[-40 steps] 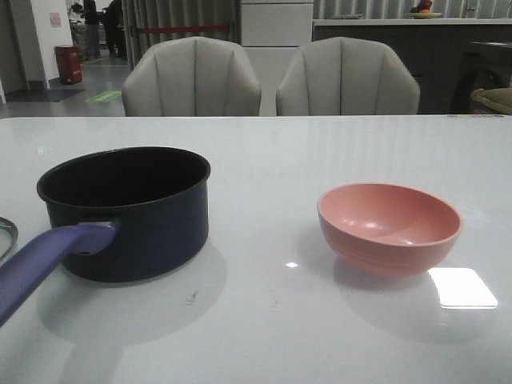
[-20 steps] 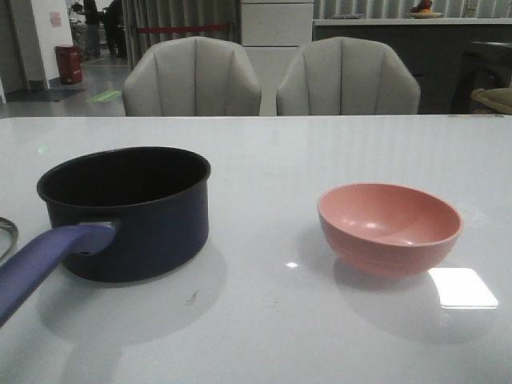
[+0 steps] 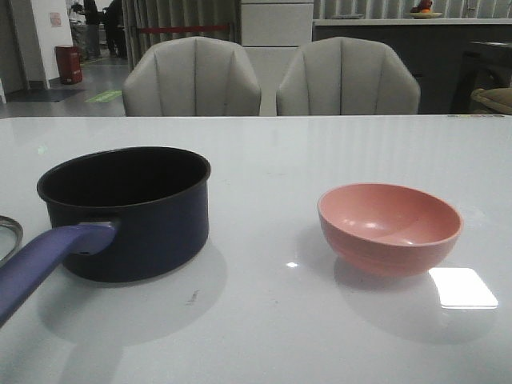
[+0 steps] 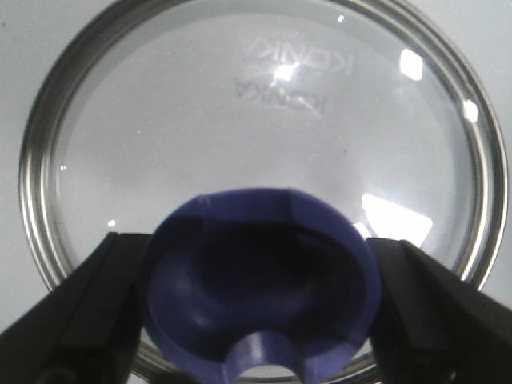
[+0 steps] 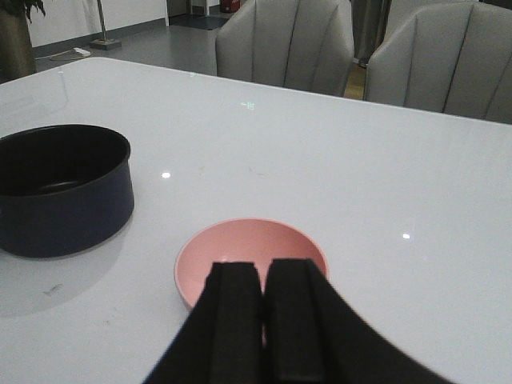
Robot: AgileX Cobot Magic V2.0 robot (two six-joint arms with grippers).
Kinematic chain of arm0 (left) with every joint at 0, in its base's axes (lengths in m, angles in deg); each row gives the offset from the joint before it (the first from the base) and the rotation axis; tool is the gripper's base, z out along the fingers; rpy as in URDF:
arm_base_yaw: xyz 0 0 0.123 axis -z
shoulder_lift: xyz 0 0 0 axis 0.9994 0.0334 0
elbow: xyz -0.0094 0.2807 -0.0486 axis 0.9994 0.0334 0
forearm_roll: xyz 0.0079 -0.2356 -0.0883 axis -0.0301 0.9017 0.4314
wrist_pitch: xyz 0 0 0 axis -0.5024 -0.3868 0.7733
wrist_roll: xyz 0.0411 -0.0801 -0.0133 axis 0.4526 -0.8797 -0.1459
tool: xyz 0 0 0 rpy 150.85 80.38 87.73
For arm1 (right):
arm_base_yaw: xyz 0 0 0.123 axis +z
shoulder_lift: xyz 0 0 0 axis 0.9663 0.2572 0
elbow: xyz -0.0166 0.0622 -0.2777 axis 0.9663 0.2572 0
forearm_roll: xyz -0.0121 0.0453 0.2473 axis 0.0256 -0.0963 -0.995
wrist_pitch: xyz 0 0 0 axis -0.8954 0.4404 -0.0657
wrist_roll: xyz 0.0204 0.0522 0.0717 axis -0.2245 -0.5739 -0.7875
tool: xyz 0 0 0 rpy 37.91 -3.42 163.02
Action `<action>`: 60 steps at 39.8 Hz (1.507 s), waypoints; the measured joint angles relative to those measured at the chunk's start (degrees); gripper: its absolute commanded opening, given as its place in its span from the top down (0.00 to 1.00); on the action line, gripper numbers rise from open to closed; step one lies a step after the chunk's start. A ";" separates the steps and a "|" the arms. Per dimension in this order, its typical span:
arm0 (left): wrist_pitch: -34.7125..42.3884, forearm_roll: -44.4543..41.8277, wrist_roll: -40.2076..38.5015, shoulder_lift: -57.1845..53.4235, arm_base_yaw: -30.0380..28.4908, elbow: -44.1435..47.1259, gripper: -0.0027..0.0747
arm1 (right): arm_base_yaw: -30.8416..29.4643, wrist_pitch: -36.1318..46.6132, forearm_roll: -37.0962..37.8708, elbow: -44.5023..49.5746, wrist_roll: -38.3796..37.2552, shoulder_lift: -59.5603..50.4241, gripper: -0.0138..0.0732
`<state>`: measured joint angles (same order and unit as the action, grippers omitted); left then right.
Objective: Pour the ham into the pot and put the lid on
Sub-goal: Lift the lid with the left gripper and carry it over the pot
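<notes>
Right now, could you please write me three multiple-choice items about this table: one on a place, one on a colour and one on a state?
1. In the front view, the pink bowl sits: A) inside the saucepan; B) right of it; C) left of it.
2. The glass lid has a knob coloured: A) blue; B) red; C) white.
3. The right gripper is: A) wide open; B) holding the bowl; C) shut, empty.
Answers: 1 B, it stands apart on the right; 2 A, the left wrist view shows it; 3 C, its jaws meet with nothing between.
</notes>
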<state>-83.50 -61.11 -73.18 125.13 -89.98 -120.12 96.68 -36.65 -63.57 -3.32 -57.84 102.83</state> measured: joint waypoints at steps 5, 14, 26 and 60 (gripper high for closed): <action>0.65 0.14 0.22 0.04 0.00 -0.34 0.49 | 0.00 0.00 0.00 0.00 0.00 0.00 0.66; 0.65 0.14 1.23 0.04 0.00 -0.34 0.49 | 0.00 0.00 0.00 0.00 0.00 0.00 0.66; 1.38 0.14 1.84 -1.69 0.00 -0.34 0.49 | 0.00 0.00 0.00 0.00 0.00 0.00 0.66; -3.70 3.36 14.14 -17.14 10.85 -8.63 0.49 | 0.00 0.00 0.00 0.00 0.00 0.00 0.66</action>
<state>-87.19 -57.76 -59.04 107.98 -79.13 -128.76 96.68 -36.65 -63.57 -3.32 -57.84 102.83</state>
